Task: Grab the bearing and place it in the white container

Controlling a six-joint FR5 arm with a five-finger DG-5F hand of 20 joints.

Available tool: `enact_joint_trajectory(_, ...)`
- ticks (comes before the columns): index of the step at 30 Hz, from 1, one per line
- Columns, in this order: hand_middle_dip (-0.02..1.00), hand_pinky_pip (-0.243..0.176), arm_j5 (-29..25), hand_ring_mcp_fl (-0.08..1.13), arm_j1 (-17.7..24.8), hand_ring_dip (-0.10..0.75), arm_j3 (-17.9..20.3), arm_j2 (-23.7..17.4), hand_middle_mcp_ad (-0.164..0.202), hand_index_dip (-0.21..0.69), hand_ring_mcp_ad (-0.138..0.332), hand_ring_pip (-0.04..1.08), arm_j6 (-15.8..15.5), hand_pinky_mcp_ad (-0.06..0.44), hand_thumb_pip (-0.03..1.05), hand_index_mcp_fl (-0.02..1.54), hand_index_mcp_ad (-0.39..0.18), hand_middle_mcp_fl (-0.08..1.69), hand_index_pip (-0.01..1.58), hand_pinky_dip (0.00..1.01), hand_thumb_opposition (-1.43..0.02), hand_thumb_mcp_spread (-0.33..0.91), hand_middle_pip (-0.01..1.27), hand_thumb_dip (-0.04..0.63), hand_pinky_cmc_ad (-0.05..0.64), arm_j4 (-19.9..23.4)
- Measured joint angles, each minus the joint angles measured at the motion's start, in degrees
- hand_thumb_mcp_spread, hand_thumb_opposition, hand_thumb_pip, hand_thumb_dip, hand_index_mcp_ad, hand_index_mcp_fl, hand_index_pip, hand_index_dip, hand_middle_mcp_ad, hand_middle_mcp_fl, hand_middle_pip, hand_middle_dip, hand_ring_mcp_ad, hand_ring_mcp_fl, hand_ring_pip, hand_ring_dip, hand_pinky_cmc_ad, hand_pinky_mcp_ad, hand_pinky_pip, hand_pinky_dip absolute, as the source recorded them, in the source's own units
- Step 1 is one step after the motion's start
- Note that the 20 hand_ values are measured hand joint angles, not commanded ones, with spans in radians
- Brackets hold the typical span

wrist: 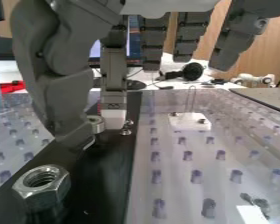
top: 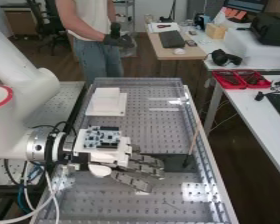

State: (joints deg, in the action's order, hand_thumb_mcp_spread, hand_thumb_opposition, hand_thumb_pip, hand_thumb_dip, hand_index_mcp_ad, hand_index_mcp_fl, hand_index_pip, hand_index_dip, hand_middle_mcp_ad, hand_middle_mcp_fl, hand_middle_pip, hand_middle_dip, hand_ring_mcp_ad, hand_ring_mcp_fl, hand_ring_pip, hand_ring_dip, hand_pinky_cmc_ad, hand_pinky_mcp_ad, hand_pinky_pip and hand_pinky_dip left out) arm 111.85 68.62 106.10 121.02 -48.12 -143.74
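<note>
Silver bearing [wrist: 95,123] between thumb and finger of the robot hand [top: 132,181]

Probably a lab, robot arm [top: 41,92], perforated bench [top: 140,139]

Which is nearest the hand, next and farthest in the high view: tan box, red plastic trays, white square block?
1. White block: beyond the hand, same bench.
2. Red trays: right-hand table.
3. Tan box: right-hand table, farther back.

1. The surface [top: 94,198] is perforated by rows of holes and edged with metal.
2. It is crossed by a black strip [wrist: 105,172], on which a hexagonal nut [wrist: 42,186] is set.
3. A boxy white piece [top: 107,99] is placed toward the far end.
</note>
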Motion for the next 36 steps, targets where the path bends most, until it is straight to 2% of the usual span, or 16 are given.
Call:
enact_joint_trajectory(4,0.2,-0.026,0.07,0.0,0.04,0.08,-0.06,-0.13,0.058,0.202,0.115,0.1,0.03,0.257,0.5,0.3,-0.129,0.09,1.36,0.18,-0.83,0.47,0.13,0.283,0.33,-0.01)
enact_joint_trajectory(19,0.2,-0.026,0.34,0.0,0.43,0.08,0.27,-2.44,0.058,0.202,0.117,0.1,0.09,0.255,0.5,0.3,-0.129,0.1,1.36,0.18,-0.83,0.47,0.13,0.283,0.33,-0.28)
enact_joint_trajectory(27,0.2,-0.03,-0.61,0.0,1.85,0.08,1.87,-5.53,0.058,0.202,0.115,0.1,-0.1,0.258,0.5,0.3,-0.129,0.1,1.36,0.18,-0.83,0.47,0.13,0.283,0.33,-0.79)
enact_joint_trajectory(36,0.2,-0.026,-6.54,0.0,6.64,0.08,5.38,-11.43,0.056,0.202,0.115,0.1,-0.12,0.257,0.5,0.3,-0.129,0.1,1.36,0.18,-0.83,0.47,0.13,0.283,0.33,-1.31)
